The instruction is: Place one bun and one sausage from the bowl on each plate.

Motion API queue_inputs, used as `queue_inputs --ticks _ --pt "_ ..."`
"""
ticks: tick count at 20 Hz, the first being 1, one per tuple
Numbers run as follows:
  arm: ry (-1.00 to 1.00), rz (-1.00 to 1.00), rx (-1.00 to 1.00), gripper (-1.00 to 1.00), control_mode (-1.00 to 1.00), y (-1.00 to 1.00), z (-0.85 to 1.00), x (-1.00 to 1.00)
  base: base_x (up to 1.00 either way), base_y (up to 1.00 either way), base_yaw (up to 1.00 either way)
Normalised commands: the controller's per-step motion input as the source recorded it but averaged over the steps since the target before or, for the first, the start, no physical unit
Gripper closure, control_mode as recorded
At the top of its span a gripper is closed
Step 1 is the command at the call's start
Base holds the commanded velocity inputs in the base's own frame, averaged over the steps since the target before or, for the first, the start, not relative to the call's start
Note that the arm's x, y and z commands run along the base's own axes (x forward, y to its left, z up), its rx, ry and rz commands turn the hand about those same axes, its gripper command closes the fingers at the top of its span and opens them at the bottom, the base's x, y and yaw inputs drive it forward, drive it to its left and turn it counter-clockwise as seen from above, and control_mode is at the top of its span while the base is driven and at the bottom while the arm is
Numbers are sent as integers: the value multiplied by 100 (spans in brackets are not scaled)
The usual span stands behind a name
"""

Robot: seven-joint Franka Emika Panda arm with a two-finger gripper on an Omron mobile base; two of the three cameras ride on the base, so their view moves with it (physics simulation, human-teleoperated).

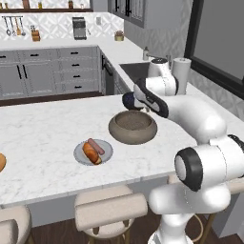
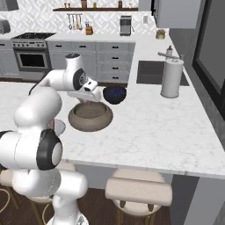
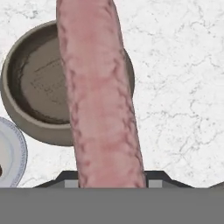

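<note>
One sausage (image 3: 98, 96) clamped in gripper (image 3: 111, 178) above bowl (image 3: 26, 118); fingertips visible on both sides of it, top cropped

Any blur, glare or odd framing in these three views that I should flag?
Hand view: the sausage held in the hand sits so close to the lens that it looms huge and soft-edged across the bowl. Left base view: even, flat light, faint shadow under the bowl and grey plate, no glare. Right base view: equally flat, the arm hides part of the counter.
</note>
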Motion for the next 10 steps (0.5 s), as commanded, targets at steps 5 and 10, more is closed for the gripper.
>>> queue_inputs --ticks 5,10 --pt "-6 7 0 100 -100 20 81 -100 0 0 0" --pt "0 5 0 100 -100 42 4 -100 0 0 0"
